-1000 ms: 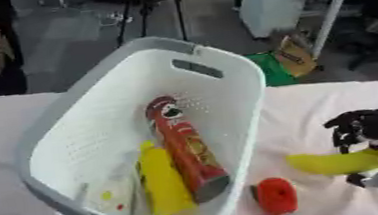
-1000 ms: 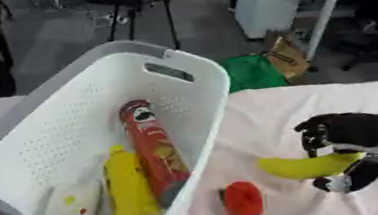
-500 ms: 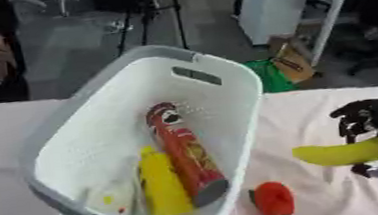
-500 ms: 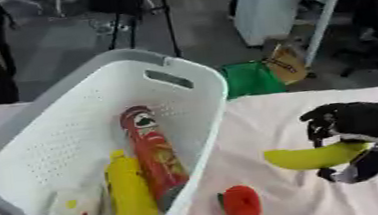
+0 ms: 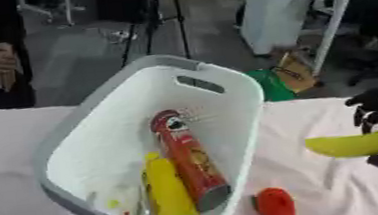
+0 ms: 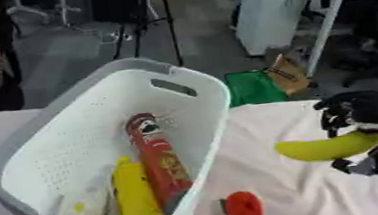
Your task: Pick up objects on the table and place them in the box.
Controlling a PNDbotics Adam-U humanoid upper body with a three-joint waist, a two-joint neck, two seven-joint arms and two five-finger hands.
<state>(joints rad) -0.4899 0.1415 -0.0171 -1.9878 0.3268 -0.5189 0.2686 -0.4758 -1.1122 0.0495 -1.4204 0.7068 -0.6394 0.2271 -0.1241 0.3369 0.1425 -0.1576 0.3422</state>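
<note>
A small red object (image 6: 244, 209) lies on the pale tablecloth (image 6: 280, 190) just beside the white basket (image 6: 199, 86). To its right, the robot's right hand (image 6: 366, 121) holds a yellow banana (image 6: 324, 148), fingers curled round it, above the cloth. Inside the basket lie a yellow bottle (image 6: 136, 200) and red tube can (image 6: 159, 160).

**Colours on the table**

Basket (image 6: 193, 91): white, perforated dot pattern on walls, grey rim. Inside: red tube can (image 6: 159, 159) with dark end cap, yellow bottle (image 6: 135, 199), pale packet (image 6: 82, 208) with yellow and red specks. Banana (image 6: 329, 147): yellow, greenish tip. Right hand (image 6: 371, 110): black, silver bits. Small red object (image 6: 244, 210) near the tabletop's front edge. Tabletop cloth (image 6: 280, 190): pale pink-white.
</note>
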